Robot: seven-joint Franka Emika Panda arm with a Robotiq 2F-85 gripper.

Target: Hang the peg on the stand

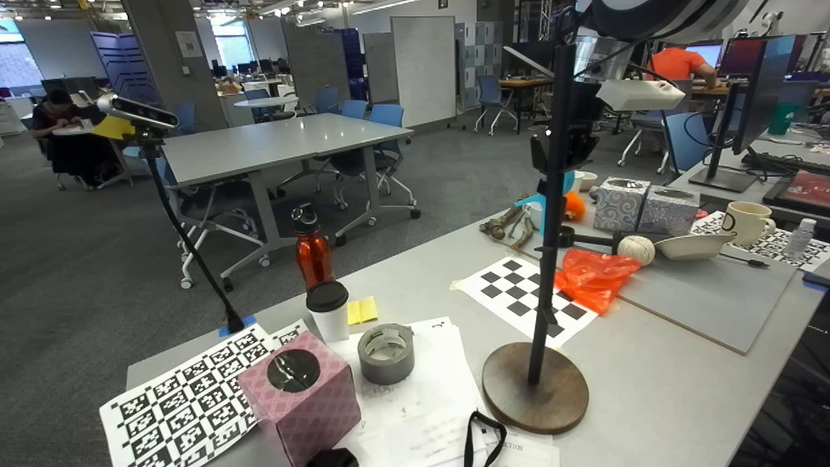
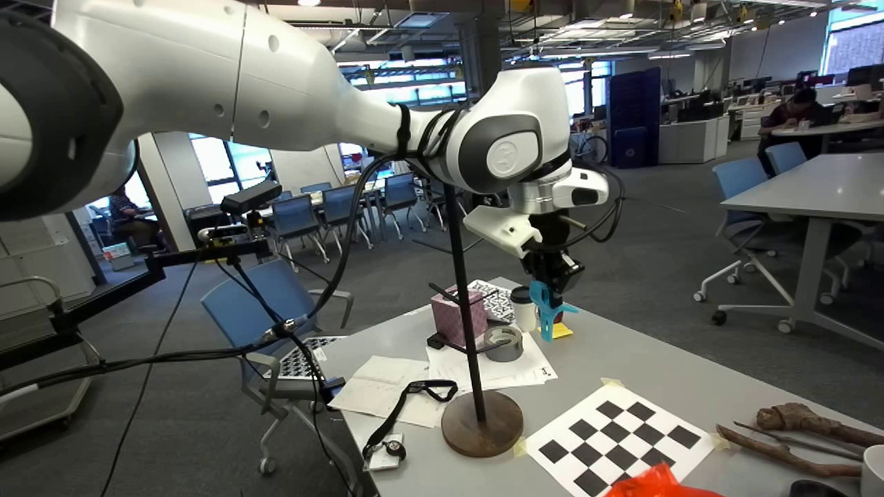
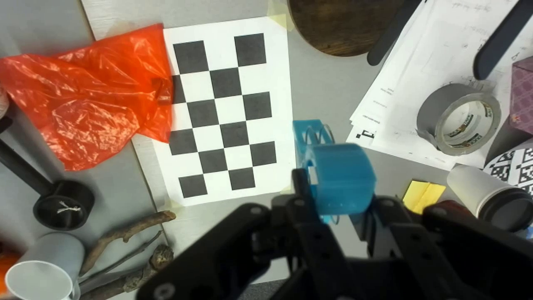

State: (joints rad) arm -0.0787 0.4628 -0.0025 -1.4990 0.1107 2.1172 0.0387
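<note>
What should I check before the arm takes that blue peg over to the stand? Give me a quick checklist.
1. Peg gripped: ok, the gripper is shut on it.
2. Stand upright: ok.
3. Round base flat on the table: ok.
4. Peg clear of the prongs: ok, apart from them.
5. Peg lined up with a prong: not ok, off to one side.
6. Base fixed down: cannot tell.

White, rounded arm (image 2: 290,86); dark-grey joint cap (image 2: 474,157) with pale emblem disc (image 2: 504,157); black strap (image 2: 403,131), black cables (image 2: 355,207); silver collar (image 2: 539,197); black gripper (image 2: 554,293), round screws (image 3: 164,291).
</note>
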